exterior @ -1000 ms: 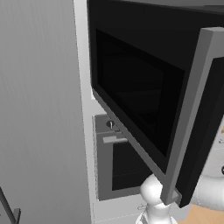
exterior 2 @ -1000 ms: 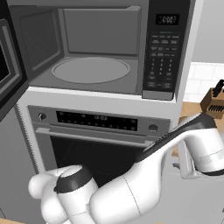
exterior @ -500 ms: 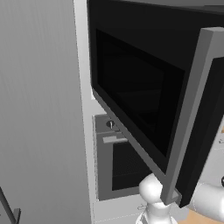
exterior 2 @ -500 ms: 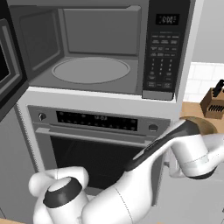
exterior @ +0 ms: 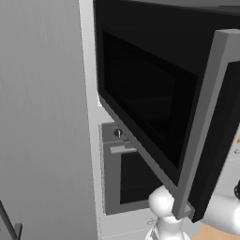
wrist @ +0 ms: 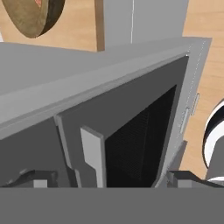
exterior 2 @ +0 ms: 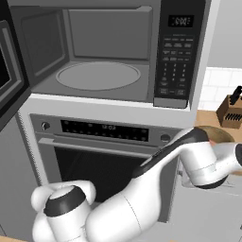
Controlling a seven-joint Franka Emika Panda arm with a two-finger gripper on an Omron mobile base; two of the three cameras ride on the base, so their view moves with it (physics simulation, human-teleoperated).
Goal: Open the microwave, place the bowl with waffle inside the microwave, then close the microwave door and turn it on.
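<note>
Fingers (wrist: 34, 180) spread wide, holding nothing, facing the oven (wrist: 135, 144).

Your arm (exterior 2: 142, 198) sweeps from the lower left of the right base view up to the right edge — elbow bent. The gripper (wrist: 105, 180) stands wide apart, holding nothing.

arm (exterior 2: 142, 198): glossy white, chunky rounded links
joints: dark grey-black bands, one domed cap
finger tips (wrist: 35, 178): small, dark, blocky
</note>
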